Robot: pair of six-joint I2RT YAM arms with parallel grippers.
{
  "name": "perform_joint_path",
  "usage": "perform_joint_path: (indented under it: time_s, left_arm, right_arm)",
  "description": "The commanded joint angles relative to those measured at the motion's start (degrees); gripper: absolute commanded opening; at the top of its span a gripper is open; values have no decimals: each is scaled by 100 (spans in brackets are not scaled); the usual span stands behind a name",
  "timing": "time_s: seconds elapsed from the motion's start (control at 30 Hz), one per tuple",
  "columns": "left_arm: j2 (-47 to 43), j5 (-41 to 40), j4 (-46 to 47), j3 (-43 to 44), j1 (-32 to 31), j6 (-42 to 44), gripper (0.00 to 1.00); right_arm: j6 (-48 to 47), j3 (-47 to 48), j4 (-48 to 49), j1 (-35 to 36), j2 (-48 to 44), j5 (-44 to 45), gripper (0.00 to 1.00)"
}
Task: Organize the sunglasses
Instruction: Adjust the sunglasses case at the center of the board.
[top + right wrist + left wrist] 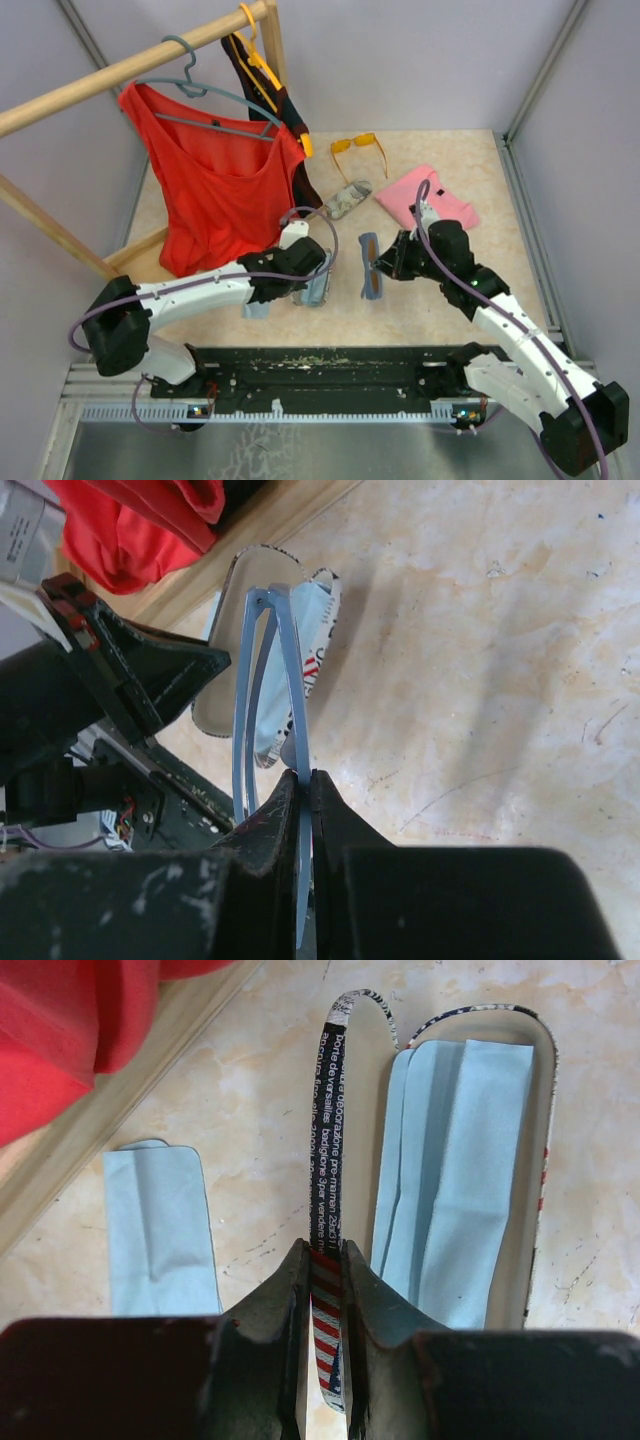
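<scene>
Left end effector (322, 1260) pressed together on the raised lid edge of the open glasses case (543, 1160), gripping a red-and-white striped patch. Small white print along the lid's black band, too fine to read with any certainty. Folded light-blue cloth (450, 1180) inside the case; second light-blue cloth (160, 1225) flat on the tabletop (260, 1090) just beside it.

Right end effector (305, 780) pinching the greyish-lilac sunglasses (370, 268) by a thin part of the frame. From the top camera, just beside the open case; from the right wrist, in front of it, touching or not impossible to tell. Red lettering on the case's pale outer side there, mostly hidden behind the frame and unreadable. Lens tint hard to make out.

Orange-yellow sunglasses (345, 146) well apart at the far side of the tabletop, arms unfolded, near a second patterned case (348, 198) and a pink cloth (425, 198). Left fingertips hidden under the arm in the top view.
</scene>
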Motion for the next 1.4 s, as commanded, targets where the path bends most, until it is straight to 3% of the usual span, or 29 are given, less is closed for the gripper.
perform_joint_path:
  time_s: [0.0, 0.23, 0.57, 1.37]
  left_arm:
    - [275, -877, -791, 582, -441, -141, 12]
    - [871, -1209, -1421, 1050, -826, -557, 12]
    - [1084, -1111, -1478, 1077, -1055, -813, 15]
    - [771, -385, -807, 765, -1136, -919, 41]
  right_arm:
    - [381, -156, 557, 79, -39, -99, 0]
    - [1404, -734, 1398, 72, -130, 127, 0]
    - [2522, -1566, 2638, 115, -97, 273, 0]
    - [2529, -1615, 3731, 839, 1214, 509, 0]
